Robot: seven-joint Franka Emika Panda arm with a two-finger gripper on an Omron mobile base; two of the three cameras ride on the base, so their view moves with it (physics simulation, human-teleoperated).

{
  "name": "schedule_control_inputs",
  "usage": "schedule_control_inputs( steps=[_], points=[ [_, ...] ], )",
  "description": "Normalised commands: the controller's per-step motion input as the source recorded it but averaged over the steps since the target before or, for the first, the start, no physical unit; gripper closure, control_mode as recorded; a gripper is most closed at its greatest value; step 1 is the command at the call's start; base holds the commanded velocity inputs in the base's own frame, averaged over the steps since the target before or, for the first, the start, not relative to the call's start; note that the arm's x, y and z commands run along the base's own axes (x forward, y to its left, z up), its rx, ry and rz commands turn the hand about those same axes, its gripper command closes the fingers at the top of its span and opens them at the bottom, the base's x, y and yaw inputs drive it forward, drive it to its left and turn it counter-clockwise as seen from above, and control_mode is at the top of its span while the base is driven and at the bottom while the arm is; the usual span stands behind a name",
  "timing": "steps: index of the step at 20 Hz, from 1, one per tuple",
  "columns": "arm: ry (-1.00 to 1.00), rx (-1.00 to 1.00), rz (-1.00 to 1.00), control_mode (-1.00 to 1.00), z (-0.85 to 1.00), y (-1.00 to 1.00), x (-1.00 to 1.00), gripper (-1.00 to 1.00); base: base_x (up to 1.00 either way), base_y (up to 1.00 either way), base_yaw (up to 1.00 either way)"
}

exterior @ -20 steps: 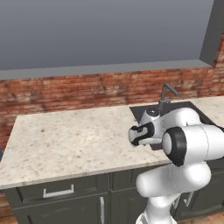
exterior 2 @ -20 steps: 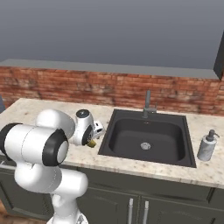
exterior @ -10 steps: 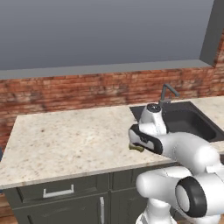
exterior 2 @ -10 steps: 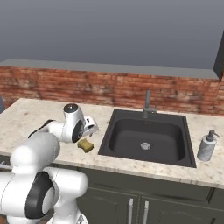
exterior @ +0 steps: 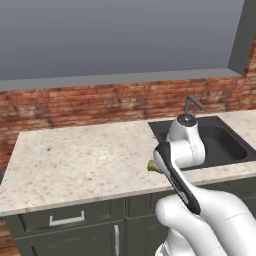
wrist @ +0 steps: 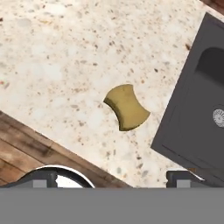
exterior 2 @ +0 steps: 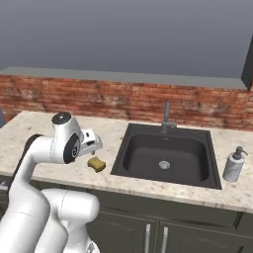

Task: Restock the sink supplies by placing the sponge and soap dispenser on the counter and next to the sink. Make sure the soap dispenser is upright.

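- Fingers (wrist: 183, 177) spread wide, nothing between them; both dark tips visible at bottom edge of hand view, well apart from each other.
- Gripper (exterior 2: 91, 143) above counter (exterior 2: 29, 133), left of sink (exterior 2: 168, 160), pointing down over sponge (exterior 2: 97, 163); not touching it.
- Sponge (wrist: 127, 107) flat on pale speckled stone, released, lying free; yellowish-olive, with pinched-in sides.
- Sponge position: just beside left rim of sink (wrist: 192, 100), near front edge of counter (wrist: 57, 65); small strip of bare stone between sponge and rim.
- From left base view: only a sliver of sponge (exterior: 152, 166) showing past white arm; rest hidden behind wrist.
- Soap dispenser (exterior 2: 233, 164) upright on counter at right side of sink, near front right corner of basin; pump head on top, spout pointing roughly right.
- Sponge and soap dispenser on opposite sides of basin, well apart.
- Faucet (exterior 2: 167, 118) at back rim of sink, in front of brick wall (exterior 2: 74, 101).
- Round metal drain (exterior 2: 164, 165) in middle of black basin.
- Dark cabinet fronts (exterior: 70, 225) below counter; drawer handle visible.
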Motion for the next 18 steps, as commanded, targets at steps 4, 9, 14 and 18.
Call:
schedule_control_inputs(
  steps=[4,9,14,18],
  points=[
    [-0.05,0.08,-0.08,-1.00,0.35,-0.01,-1.00,-1.00,0.00,0.00,0.00],
    [-0.04,0.08,-0.10,-1.00,0.66,0.00,-0.77,-1.00,0.00,0.00,0.00],
    [-0.09,0.06,-0.07,-1.00,0.62,0.00,-0.60,-1.00,0.00,0.00,0.00],
    [-0.09,0.04,-0.01,-1.00,0.12,0.00,-0.45,-1.00,0.00,0.00,0.00]
  ],
)
